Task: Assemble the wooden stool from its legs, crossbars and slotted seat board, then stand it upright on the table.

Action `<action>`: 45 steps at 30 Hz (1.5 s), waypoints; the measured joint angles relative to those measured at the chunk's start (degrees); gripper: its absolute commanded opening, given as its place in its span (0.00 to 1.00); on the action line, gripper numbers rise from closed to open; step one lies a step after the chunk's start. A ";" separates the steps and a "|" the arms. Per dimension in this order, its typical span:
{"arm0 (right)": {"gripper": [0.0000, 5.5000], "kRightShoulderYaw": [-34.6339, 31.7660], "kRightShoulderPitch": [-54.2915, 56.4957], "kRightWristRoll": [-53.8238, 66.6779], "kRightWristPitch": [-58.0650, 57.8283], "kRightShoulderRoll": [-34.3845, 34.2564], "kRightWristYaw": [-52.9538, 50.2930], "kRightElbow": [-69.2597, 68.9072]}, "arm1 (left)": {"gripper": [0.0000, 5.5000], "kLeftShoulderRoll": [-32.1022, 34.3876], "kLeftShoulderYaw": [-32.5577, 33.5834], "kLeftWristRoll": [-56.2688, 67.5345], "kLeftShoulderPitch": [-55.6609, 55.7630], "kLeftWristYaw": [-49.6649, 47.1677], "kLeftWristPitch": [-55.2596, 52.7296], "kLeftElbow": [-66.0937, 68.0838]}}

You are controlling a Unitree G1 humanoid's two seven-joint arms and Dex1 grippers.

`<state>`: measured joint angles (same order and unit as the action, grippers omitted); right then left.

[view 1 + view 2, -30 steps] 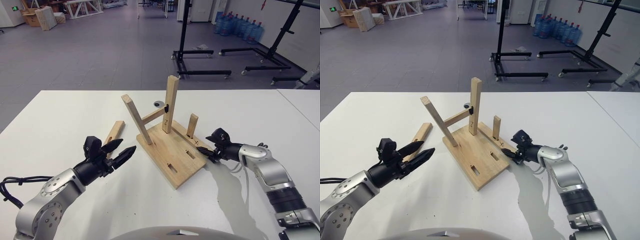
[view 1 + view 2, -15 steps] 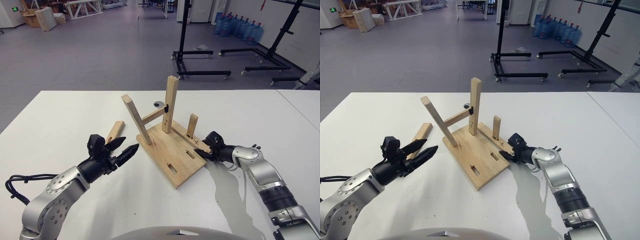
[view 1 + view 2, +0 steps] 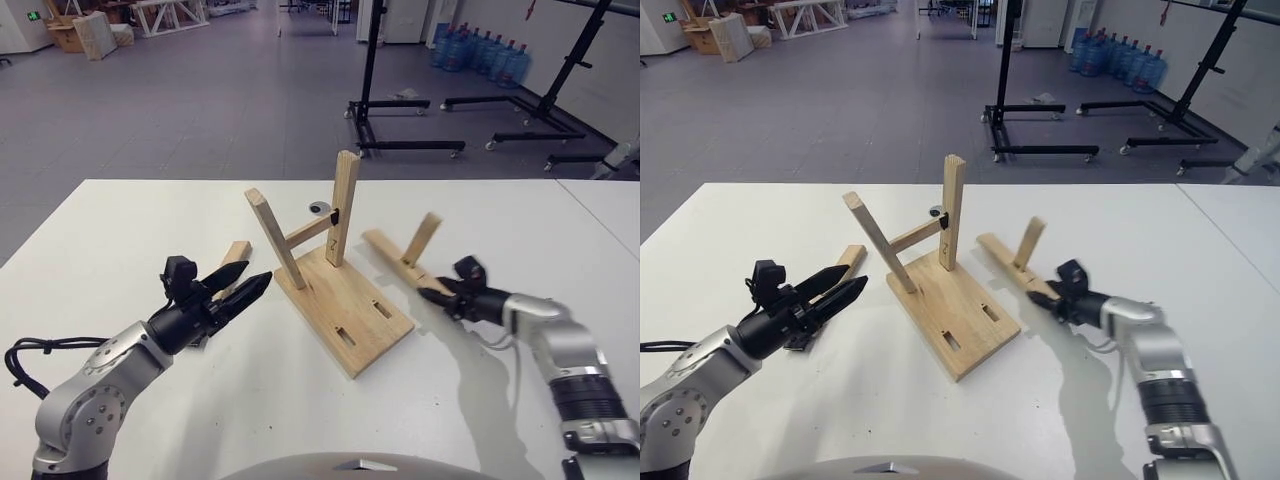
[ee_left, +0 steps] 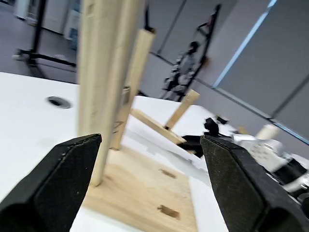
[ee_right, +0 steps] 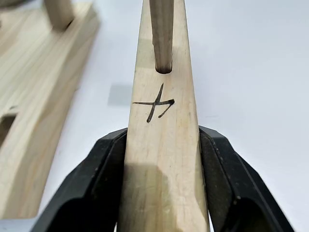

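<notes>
- Counter [image 3: 120,230] carries the seat board [image 3: 350,305] mid-way, two legs [image 3: 342,205] standing in it.
- Right pincer [image 3: 447,296] is clamped on a third leg [image 3: 395,255], just right of the board.
- Left pincer [image 3: 252,279] gapes wide, empty, beside a loose leg [image 3: 237,252].

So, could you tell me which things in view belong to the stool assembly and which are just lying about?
Job: seat board; upright leg, leaning leg and their crossbar; held leg in the right gripper, with its crossbar stub; loose wooden piece beside the left gripper.
Lying about: black stands, water bottles, table grommet.
</notes>
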<state>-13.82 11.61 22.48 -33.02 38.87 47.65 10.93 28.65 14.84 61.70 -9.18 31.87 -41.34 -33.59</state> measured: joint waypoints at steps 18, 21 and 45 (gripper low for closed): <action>0.37 1.48 10.38 51.20 -25.64 -7.11 -6.42 -35.95 | 0.69 1.53 -6.01 31.02 26.52 -10.84 -2.74 5.65; 0.37 2.52 10.38 52.39 -25.58 -7.81 -7.75 -36.21 | 0.69 1.34 -6.00 32.25 26.52 -11.14 -2.72 5.24; 0.37 7.09 8.36 55.44 -23.21 -10.43 -12.46 -37.69 | 0.65 -2.24 -5.47 40.35 30.07 -19.04 0.49 7.53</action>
<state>-6.74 19.97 77.91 -56.24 28.44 35.19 -26.75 26.41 9.37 102.05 20.89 12.82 -40.85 -26.05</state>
